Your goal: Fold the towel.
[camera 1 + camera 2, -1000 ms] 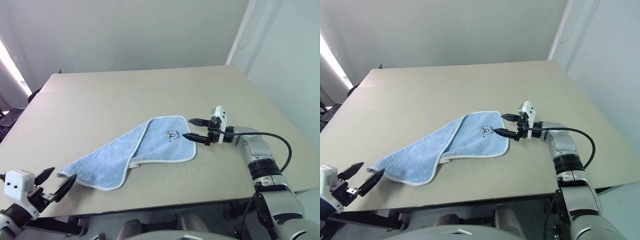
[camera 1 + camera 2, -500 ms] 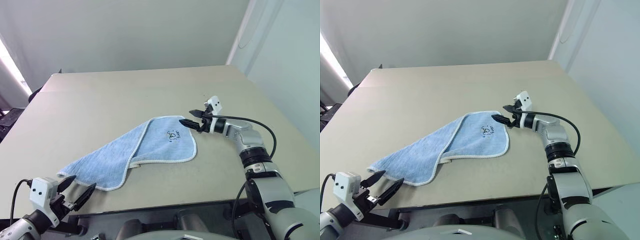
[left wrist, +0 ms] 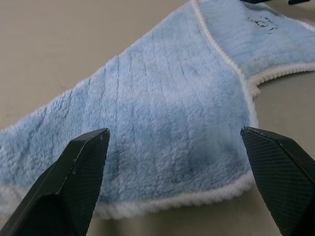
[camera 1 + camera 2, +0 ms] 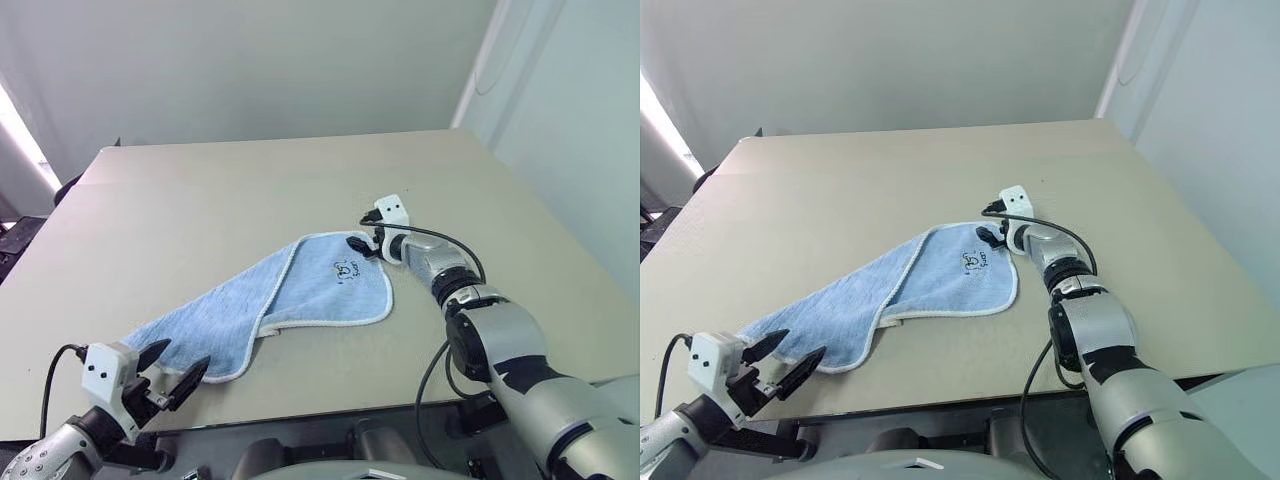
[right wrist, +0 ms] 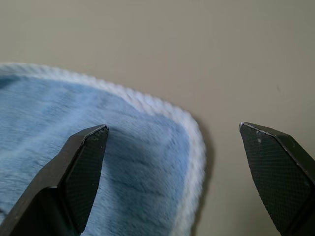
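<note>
The towel (image 4: 285, 297) is light blue with white edging and lies partly folded, running diagonally across the beige table (image 4: 200, 190). A small dark embroidered mark (image 4: 347, 269) sits near its far right corner. My right gripper (image 4: 360, 232) is open at that far right corner. In the right wrist view the white-edged corner (image 5: 162, 142) lies between the two black fingertips (image 5: 93, 142). My left gripper (image 4: 180, 358) is open at the table's front edge, just short of the towel's near left end. The left wrist view has the plush cloth (image 3: 167, 113) spread beyond its fingers (image 3: 83, 162).
The table's front edge (image 4: 320, 412) runs beneath the left gripper's wrist. Bare tabletop stretches behind and to the right of the towel. Dark furniture (image 4: 20, 240) stands off the table's left side. A pale wall rises behind.
My right gripper has swung left and forward from the towel's right edge to its far right corner. My left gripper has shifted right, closer to the towel's near left end. The towel lies unchanged.
</note>
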Motion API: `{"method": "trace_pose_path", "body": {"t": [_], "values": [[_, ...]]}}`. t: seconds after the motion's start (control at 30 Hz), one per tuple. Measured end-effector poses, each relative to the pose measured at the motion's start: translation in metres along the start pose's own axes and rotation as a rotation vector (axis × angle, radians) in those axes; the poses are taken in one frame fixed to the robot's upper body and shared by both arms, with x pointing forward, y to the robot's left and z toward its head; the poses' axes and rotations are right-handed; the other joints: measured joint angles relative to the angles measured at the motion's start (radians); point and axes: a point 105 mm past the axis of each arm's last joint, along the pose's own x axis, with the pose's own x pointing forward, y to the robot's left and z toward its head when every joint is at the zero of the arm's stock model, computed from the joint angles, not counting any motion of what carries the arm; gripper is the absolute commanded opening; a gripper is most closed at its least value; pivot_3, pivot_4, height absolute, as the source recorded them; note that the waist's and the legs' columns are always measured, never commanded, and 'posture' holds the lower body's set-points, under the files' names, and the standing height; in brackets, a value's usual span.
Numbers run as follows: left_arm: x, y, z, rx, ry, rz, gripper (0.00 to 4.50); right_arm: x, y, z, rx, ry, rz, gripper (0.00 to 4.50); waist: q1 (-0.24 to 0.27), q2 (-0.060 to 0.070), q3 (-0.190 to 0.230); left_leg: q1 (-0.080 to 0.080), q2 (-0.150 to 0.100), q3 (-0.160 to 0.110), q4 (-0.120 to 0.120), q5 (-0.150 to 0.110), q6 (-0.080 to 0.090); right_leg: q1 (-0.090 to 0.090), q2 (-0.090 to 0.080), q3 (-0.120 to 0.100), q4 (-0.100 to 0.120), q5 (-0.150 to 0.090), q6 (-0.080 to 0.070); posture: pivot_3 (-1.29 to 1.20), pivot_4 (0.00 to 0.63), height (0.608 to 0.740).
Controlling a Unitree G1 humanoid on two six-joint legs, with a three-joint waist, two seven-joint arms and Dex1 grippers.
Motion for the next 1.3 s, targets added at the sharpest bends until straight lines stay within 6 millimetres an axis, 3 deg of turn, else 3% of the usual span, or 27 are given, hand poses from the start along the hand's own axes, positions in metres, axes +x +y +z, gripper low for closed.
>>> {"method": "trace_pose_path", "body": {"t": [0.13, 0.53, 0.57, 0.77, 1.0, 1.17, 1.3], "values": [[0.001, 0.002, 0.002, 0.004, -0.007, 0.014, 4.50, 0.002, 0.004, 0.000, 0.030, 0.001, -0.006, 4.45, -0.008, 0.001, 0.000, 0.000, 0.000, 0.000, 0.000, 0.000, 0.000, 0.000, 0.001, 0.000, 0.001, 0.000, 0.000, 0.00, 0.000, 0.740], [0.002, 0.006, 0.003, 0.021, -0.008, 0.043, 4.50, 0.009, 0.019, 0.003, -0.131, -0.007, -0.001, 0.19, -0.031, 0.001, 0.000, 0.001, 0.000, -0.001, 0.000, 0.000, 0.000, 0.000, 0.001, 0.000, 0.002, 0.000, 0.001, 0.00, 0.000, 0.740], [0.001, 0.006, 0.003, 0.022, -0.008, 0.046, 4.50, 0.009, 0.019, 0.004, -0.136, -0.012, -0.004, 0.02, -0.031, 0.001, 0.000, 0.000, 0.000, -0.001, 0.000, 0.000, 0.000, 0.000, 0.001, 0.000, 0.001, 0.000, 0.001, 0.00, 0.000, 0.740], [-0.003, 0.006, 0.011, 0.045, -0.007, 0.037, 4.50, 0.009, 0.017, 0.005, -0.130, -0.022, -0.016, 0.02, -0.030, 0.001, 0.000, 0.000, 0.000, -0.001, 0.000, 0.000, 0.000, 0.000, 0.001, 0.000, 0.001, 0.000, 0.001, 0.00, 0.000, 0.740], [0.006, -0.021, 0.018, 0.100, 0.017, -0.100, 4.50, 0.010, 0.020, 0.010, -0.096, -0.044, -0.021, 0.02, -0.031, 0.001, 0.000, 0.000, 0.000, -0.001, 0.000, 0.000, 0.000, 0.001, 0.001, 0.000, 0.001, 0.000, 0.001, 0.00, 0.000, 0.740], [0.013, -0.035, -0.005, 0.202, 0.160, -0.202, 4.50, 0.013, 0.028, 0.011, -0.097, -0.049, -0.004, 0.02, -0.042, 0.003, 0.001, 0.001, 0.000, -0.001, 0.000, 0.000, 0.000, 0.001, 0.002, 0.000, 0.002, 0.000, 0.001, 0.00, 0.000, 0.740], [0.020, -0.031, -0.028, 0.226, 0.236, -0.210, 4.50, 0.012, 0.027, 0.012, -0.099, -0.056, -0.007, 0.02, -0.048, 0.003, 0.001, 0.001, 0.000, -0.001, 0.000, 0.000, 0.000, 0.001, 0.002, 0.000, 0.001, 0.000, 0.001, 0.00, 0.000, 0.740]]}}
